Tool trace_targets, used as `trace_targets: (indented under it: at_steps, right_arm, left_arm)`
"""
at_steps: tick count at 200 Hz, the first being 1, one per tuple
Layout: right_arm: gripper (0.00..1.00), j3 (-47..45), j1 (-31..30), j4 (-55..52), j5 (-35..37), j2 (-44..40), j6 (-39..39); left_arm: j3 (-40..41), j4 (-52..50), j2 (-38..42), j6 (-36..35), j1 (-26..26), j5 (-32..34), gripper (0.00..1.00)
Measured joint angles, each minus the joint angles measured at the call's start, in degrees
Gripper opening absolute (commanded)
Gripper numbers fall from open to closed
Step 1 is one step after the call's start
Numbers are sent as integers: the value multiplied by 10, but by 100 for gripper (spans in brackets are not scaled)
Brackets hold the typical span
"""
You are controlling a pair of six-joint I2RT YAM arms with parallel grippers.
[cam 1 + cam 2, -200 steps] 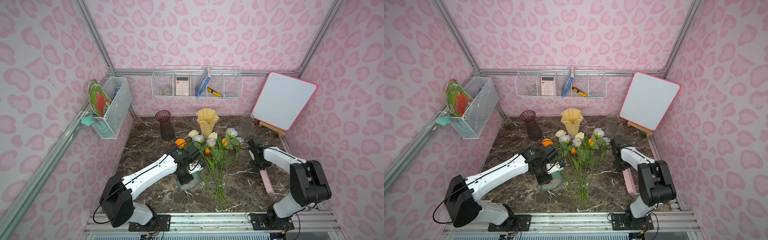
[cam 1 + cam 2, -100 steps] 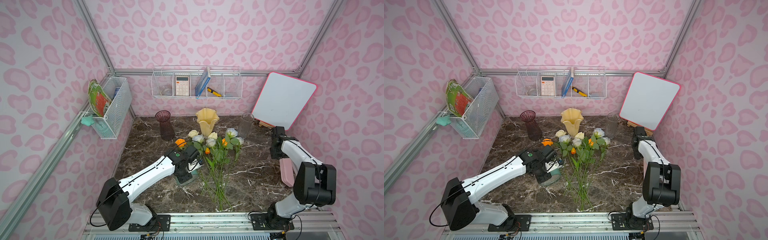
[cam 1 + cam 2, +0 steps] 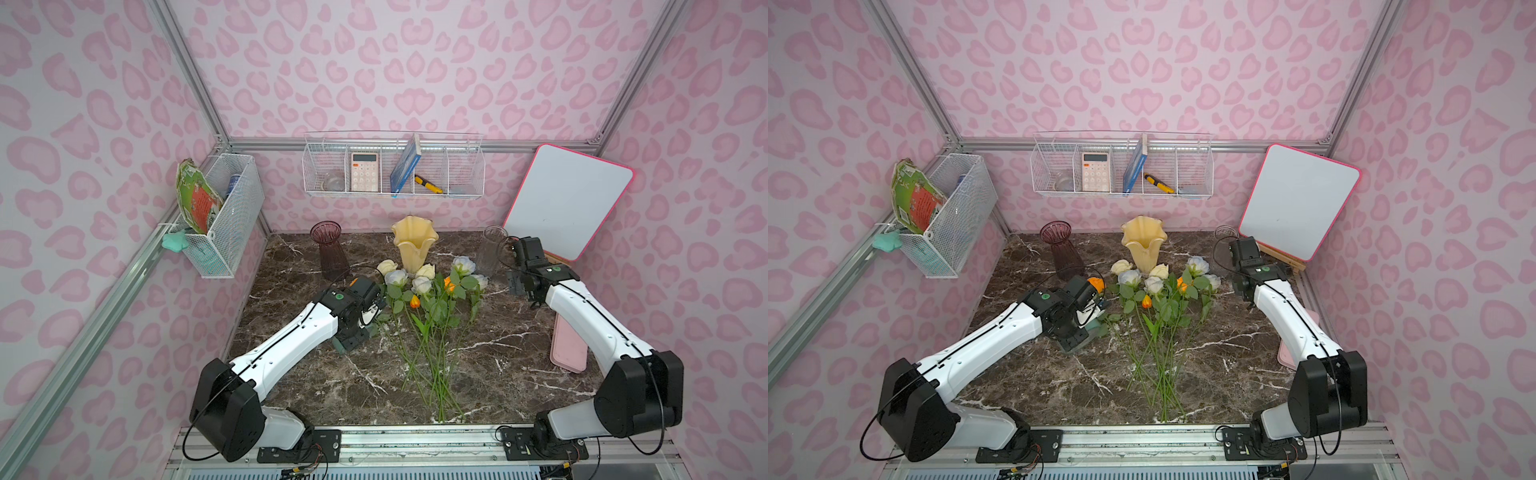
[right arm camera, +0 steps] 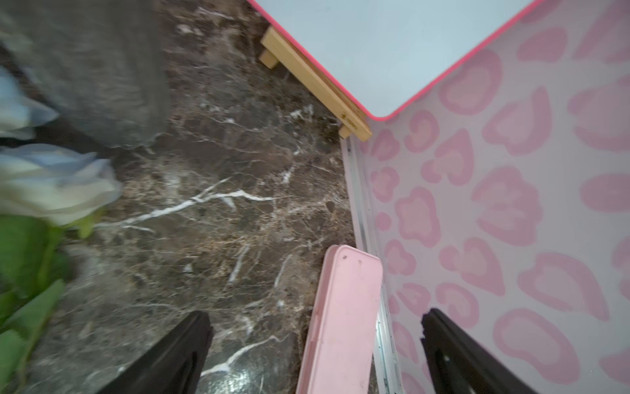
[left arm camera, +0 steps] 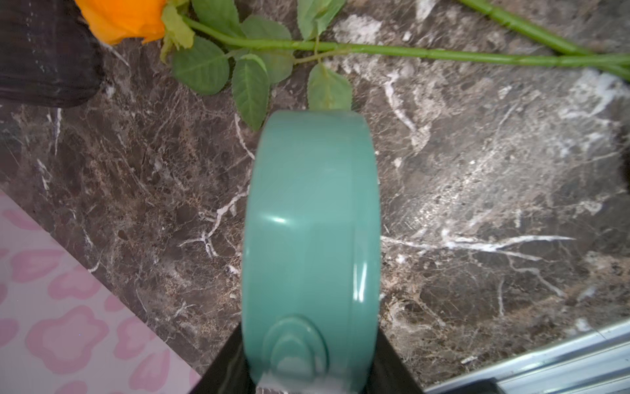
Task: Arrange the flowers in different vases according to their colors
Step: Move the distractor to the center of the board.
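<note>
Nothing is sorted yet, I judge. The long green-stemmed artificial roses (image 3: 434,309) lie fanned on the dark marble surface (image 3: 353,395) at frame centre, stems nearest. Left of them, the left fingers (image 5: 225,371) clamp a teal round plastic object (image 5: 310,238), and an orange rose (image 5: 122,17) lies beyond it. At right, the right fingers (image 4: 177,348) gape wide and empty. Farthest back, the dark purple ribbed glass vase (image 3: 330,253), the cream-yellow wavy-rimmed vase (image 3: 413,245) and the clear glass cylinder vase (image 3: 490,253) hold no flowers. What the teal object is stays unclear, and the right wrist view is blurred.
</note>
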State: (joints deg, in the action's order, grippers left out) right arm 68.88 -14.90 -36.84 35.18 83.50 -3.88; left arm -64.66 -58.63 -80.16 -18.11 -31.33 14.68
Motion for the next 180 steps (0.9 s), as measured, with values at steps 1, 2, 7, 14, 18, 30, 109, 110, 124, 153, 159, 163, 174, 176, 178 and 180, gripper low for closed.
trace_targets:
  at_steps: [1,2,7,14,18,30,109,110,124,153,159,163,174,176,178,180]
  right_arm:
    - [100,0,-2,0,0,0,0]
    - [100,0,-3,0,-1,0,-1]
    - [100,-2,-11,3,-3,0,-3]
    - [100,-4,-17,4,-6,0,-3]
    - [100,-5,-20,6,-7,-1,-4]
    - [100,-8,-26,13,-16,-5,-5]
    - [100,-37,-31,59,-68,-31,35]
    - [100,-37,-31,60,-69,-31,36]
    - [100,-41,-31,64,-76,-26,42]
    - [100,-41,-35,79,-92,-21,49]
    - [100,-40,-36,80,-94,-19,53]
    - [100,-39,-37,80,-96,-17,53]
    - [100,-38,-38,80,-98,-15,54]
    - [100,-38,-39,80,-99,-15,54]
    - [100,-38,-39,80,-99,-15,54]
    - [100,-38,-40,80,-99,-15,54]
  left_arm:
    - [0,0,0,0,1,1,1]
    - [0,0,0,0,3,2,1]
    - [0,0,1,0,11,6,0]
    - [2,0,4,0,26,13,1]
    - [3,1,5,0,35,18,1]
    - [9,3,9,0,61,26,1]
    - [7,31,4,2,247,5,1]
    - [7,31,3,2,250,5,1]
    - [5,33,-2,7,274,1,2]
    - [9,37,1,19,321,-28,4]
    - [13,41,2,23,329,-33,4]
    - [17,43,2,26,334,-35,4]
    - [27,48,5,29,340,-34,7]
    - [30,50,6,29,340,-35,7]
    - [32,52,7,29,340,-35,8]
    - [33,55,9,29,340,-36,9]
